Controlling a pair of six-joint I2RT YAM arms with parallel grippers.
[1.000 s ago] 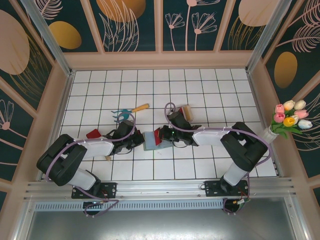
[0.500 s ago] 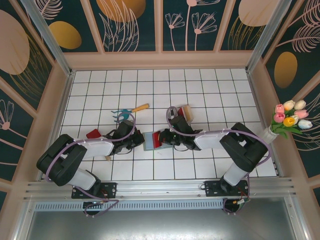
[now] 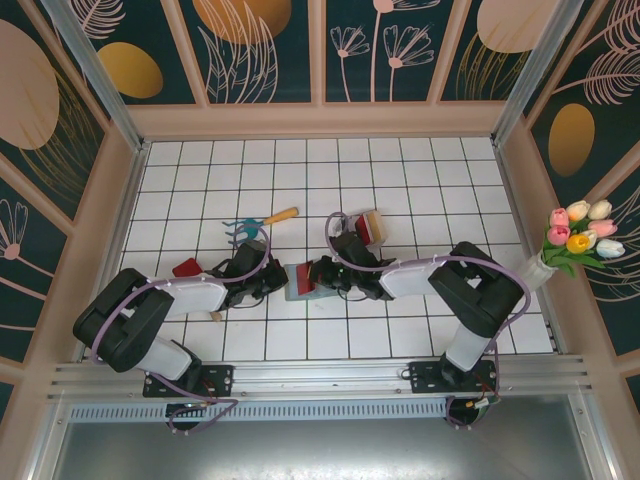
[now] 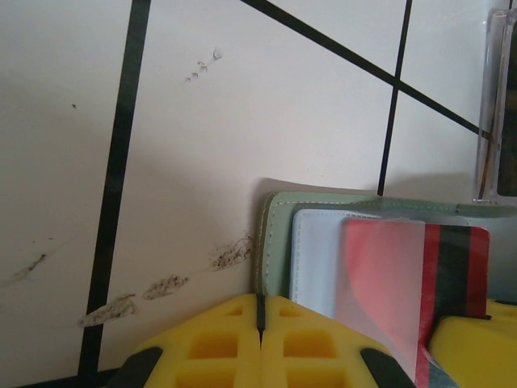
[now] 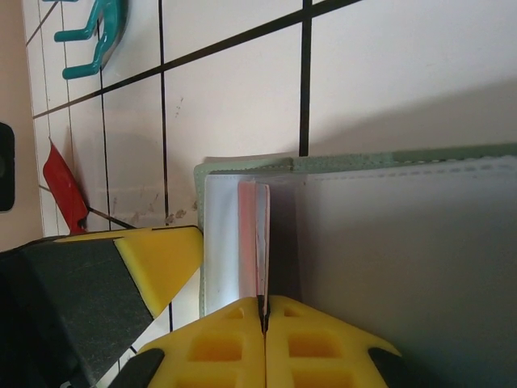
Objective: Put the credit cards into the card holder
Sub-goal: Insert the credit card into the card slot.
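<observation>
White tiled floor (image 3: 400, 180) ruled with a black grid, lightly scuffed; walled left, far and right by dark teal panels (image 3: 260, 50) of gold and pale flowers in beige frames; aluminium rail (image 3: 320, 375) along near edge; tulips (image 3: 578, 232) at right

Credit cards (image 4: 454, 271) — red-striped — partly inside flat card holder (image 4: 273, 242).

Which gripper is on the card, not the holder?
The right gripper: it pinches the red card edge-on at the card holder pocket. The left gripper clamps the holder's green rim instead.
</observation>
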